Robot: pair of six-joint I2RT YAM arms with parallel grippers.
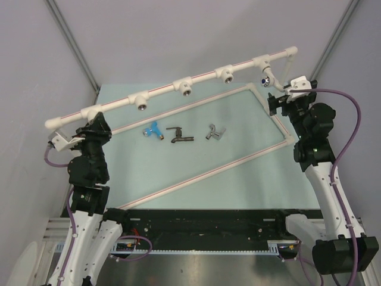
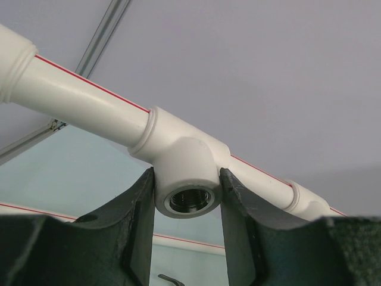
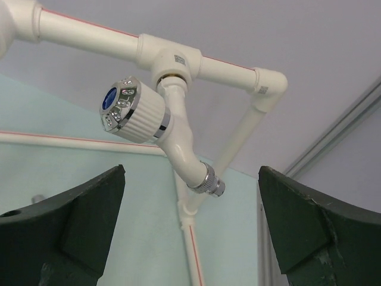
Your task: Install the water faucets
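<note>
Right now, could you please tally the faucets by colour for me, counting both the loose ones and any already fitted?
Blue faucet: 1
Dark brown-black faucet: 1
Silver-grey faucet: 1
White faucet: 1, already fitted to the pipe
Total: 4

Plain grey walls [image 1: 178,30] (metal struts [image 1: 71,42] at corners) — pale green tabletop [image 1: 250,128], evenly lit, perhaps matte.

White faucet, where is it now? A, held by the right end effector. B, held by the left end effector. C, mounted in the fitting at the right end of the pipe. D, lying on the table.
C: the white faucet hangs from the fitting on the pipe, with nothing gripping it.
</note>
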